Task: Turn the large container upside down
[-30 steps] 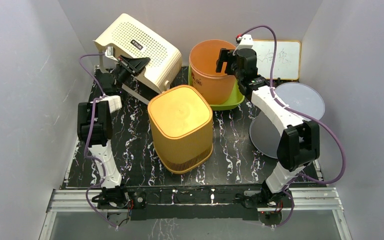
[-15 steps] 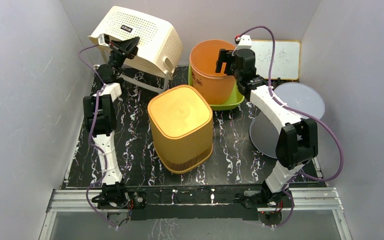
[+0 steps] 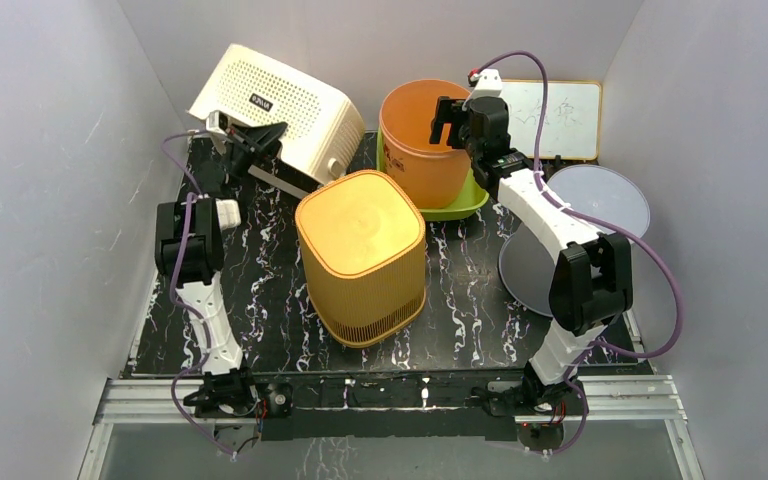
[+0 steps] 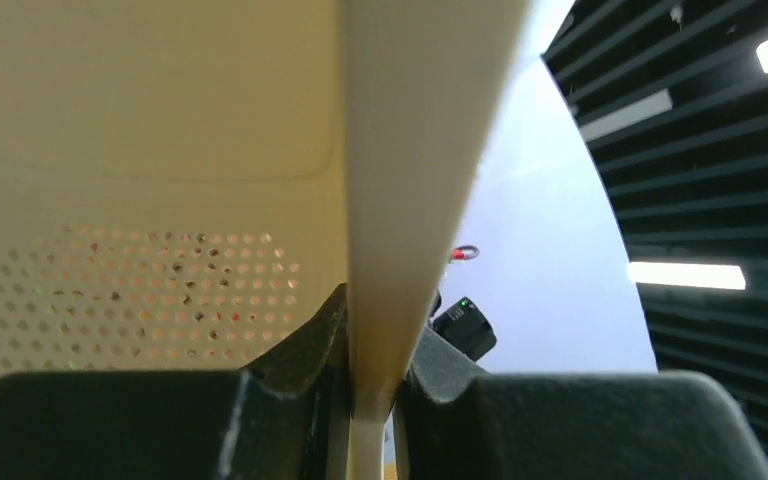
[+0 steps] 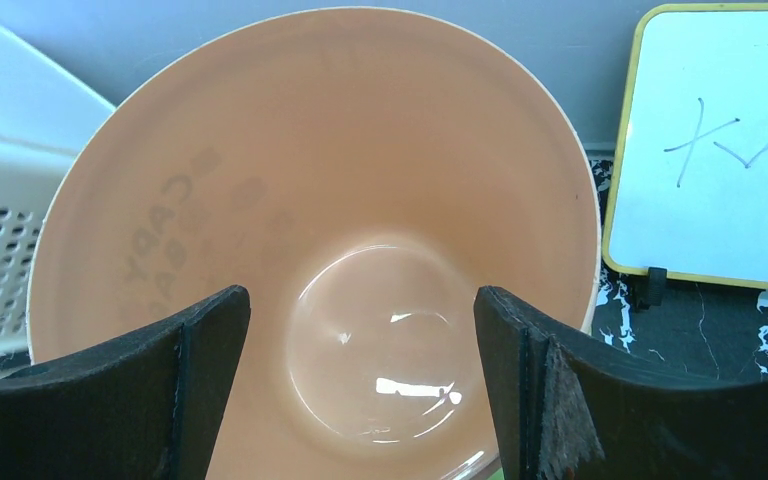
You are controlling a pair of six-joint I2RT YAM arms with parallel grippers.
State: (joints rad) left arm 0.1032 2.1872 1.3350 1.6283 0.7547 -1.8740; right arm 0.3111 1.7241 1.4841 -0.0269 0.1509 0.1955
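The large cream perforated container (image 3: 280, 105) is at the back left, tilted with one edge raised off the table. My left gripper (image 3: 258, 140) is shut on its rim; in the left wrist view the cream rim (image 4: 410, 200) runs between the two black fingers, and the left gripper (image 4: 372, 385) pinches it. My right gripper (image 3: 450, 120) is open over the mouth of an upright orange bucket (image 3: 410, 150). The right wrist view looks down into the empty bucket (image 5: 360, 250), with the right gripper (image 5: 360, 400) holding nothing.
An orange-yellow square basket (image 3: 362, 250) stands upside down at the table's middle. The bucket sits in a green tray (image 3: 460, 205). A small whiteboard (image 3: 560, 115) leans at the back right. One grey round lid lies at the right.
The left gripper raised the cream container toward the back wall, then brought it down and to the right again, still tilted. The right arm has barely moved.
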